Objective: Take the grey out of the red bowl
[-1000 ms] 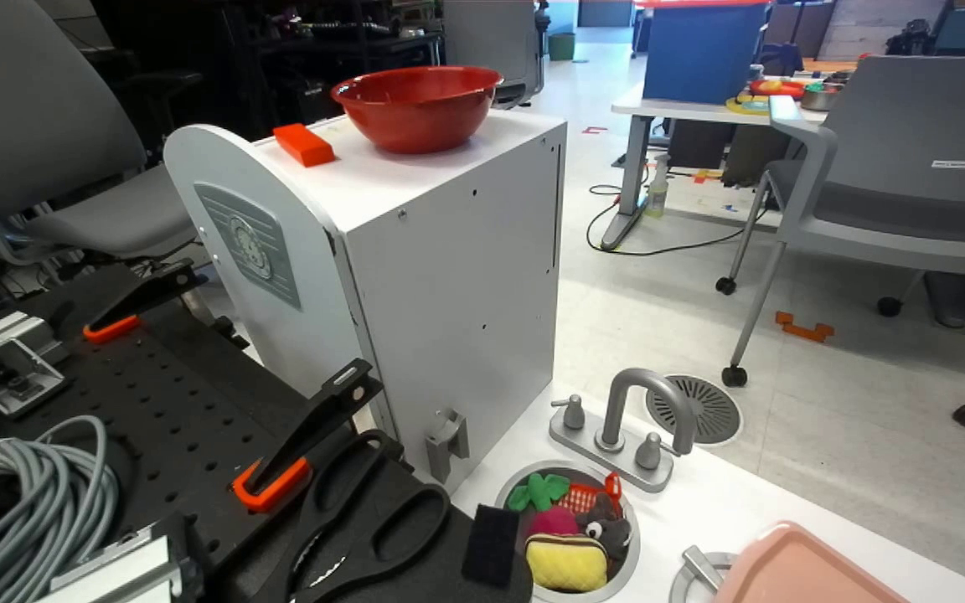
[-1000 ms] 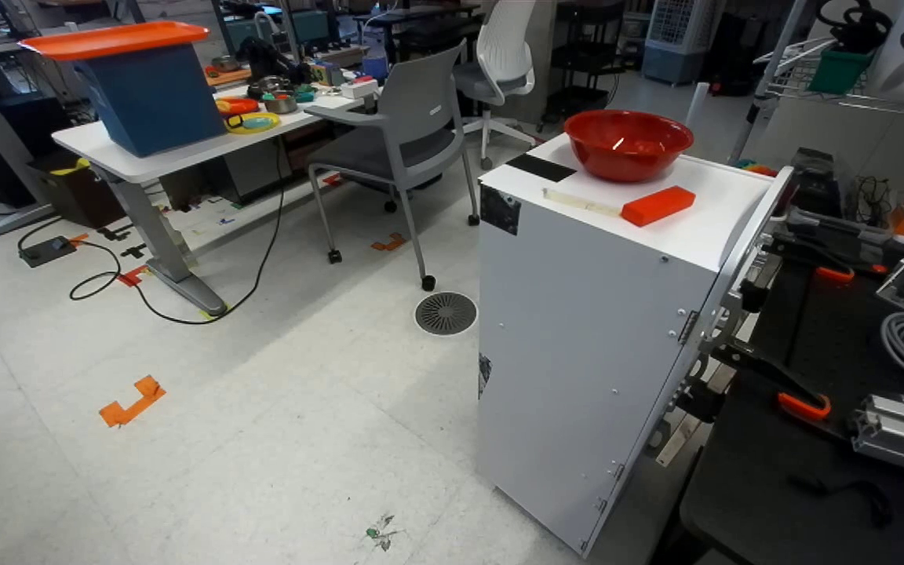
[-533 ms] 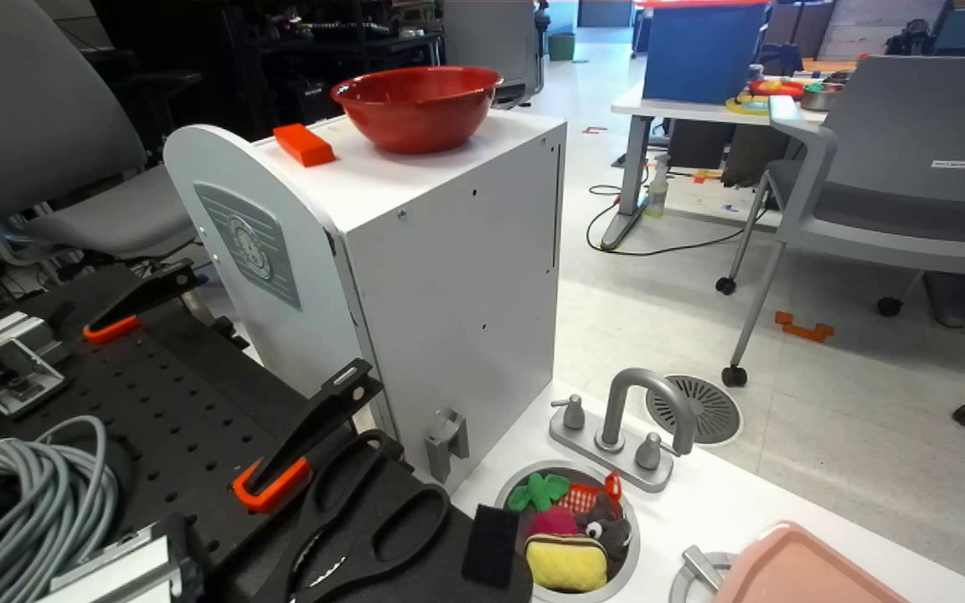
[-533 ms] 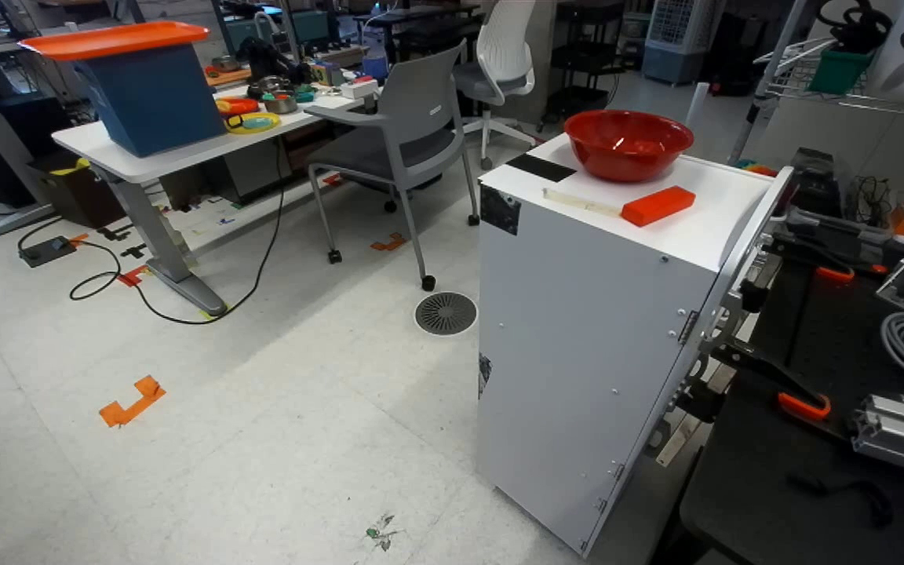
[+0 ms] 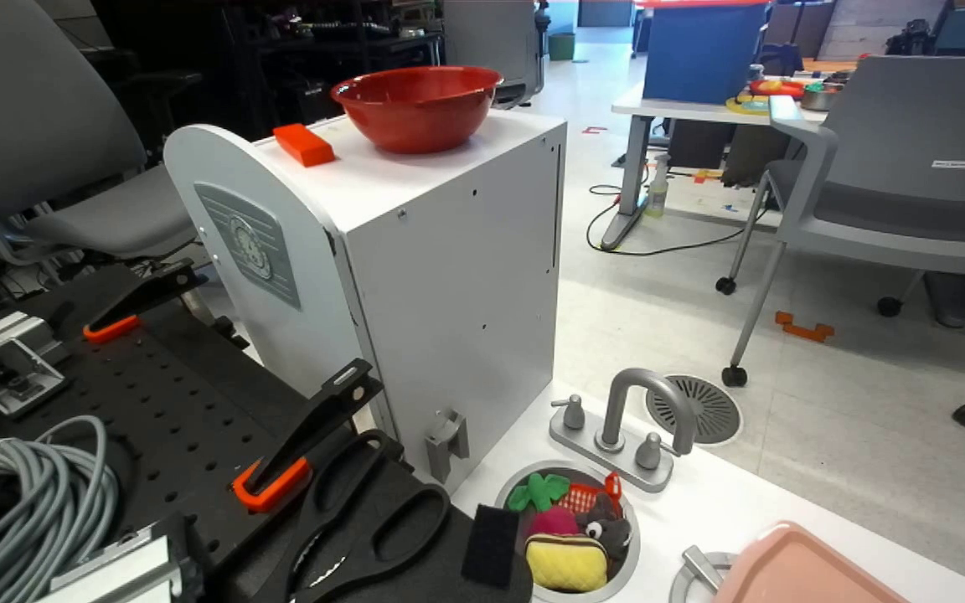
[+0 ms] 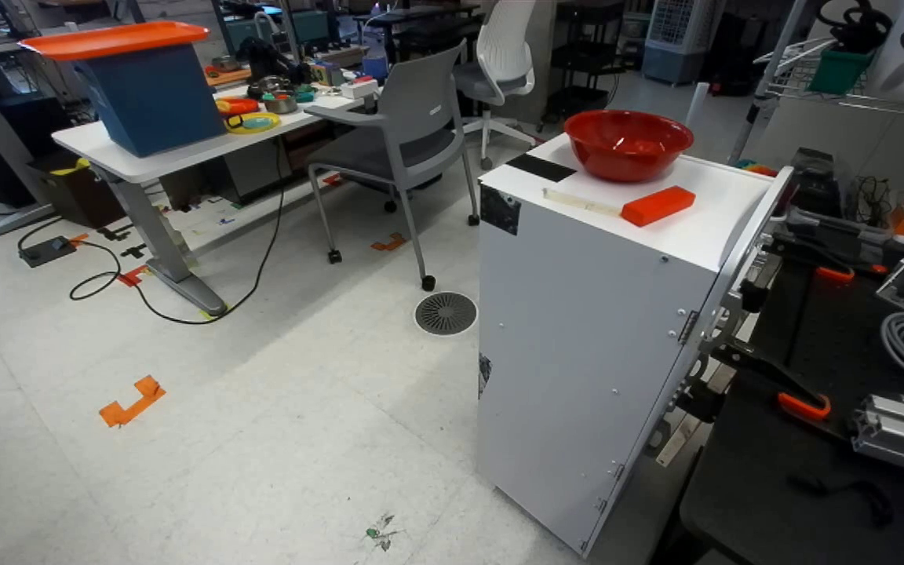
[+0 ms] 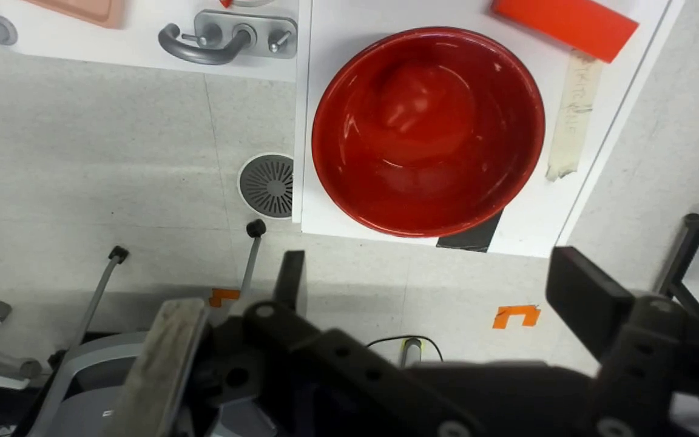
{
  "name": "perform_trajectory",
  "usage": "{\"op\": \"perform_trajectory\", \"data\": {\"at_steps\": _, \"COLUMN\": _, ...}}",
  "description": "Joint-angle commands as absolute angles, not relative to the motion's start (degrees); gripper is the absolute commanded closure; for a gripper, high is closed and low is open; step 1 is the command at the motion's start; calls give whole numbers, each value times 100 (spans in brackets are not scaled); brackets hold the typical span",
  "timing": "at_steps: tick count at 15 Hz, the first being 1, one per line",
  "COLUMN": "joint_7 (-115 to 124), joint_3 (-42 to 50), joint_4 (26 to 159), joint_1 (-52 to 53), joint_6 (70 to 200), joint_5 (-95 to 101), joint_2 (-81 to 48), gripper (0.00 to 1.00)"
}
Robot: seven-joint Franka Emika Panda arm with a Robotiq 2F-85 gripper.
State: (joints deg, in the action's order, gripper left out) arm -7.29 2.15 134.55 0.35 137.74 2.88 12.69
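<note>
A pincer (image 7: 431,291) hangs spread wide and holding nothing, the red bowl (image 7: 434,179) below and ahead of it atop a white cabinet (image 6: 562,337). Lowered off-centre, it could strike the rim nearest it and tip or slide the bowl, which sits close to the cabinet edge on the pincer's side. A grasp inside may come up bare: no grey item shows there, only a red lump (image 7: 415,103), whether object or reflection impossible to tell. The bowl rests upright, wide and glossy, its flared rim smooth and whole.
</note>
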Motion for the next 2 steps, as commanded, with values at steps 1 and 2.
{"op": "perform_trajectory", "data": {"at_steps": 1, "joint_7": -732, "joint_3": 190, "joint_4": 13445, "joint_1": 11, "joint_6": 13757, "joint_5": 281, "joint_2": 1269, "gripper": 0}}
{"op": "perform_trajectory", "data": {"at_steps": 2, "joint_7": -732, "joint_3": 190, "joint_4": 13445, "joint_1": 11, "joint_6": 13757, "joint_5": 281, "joint_2": 1269, "gripper": 0}}
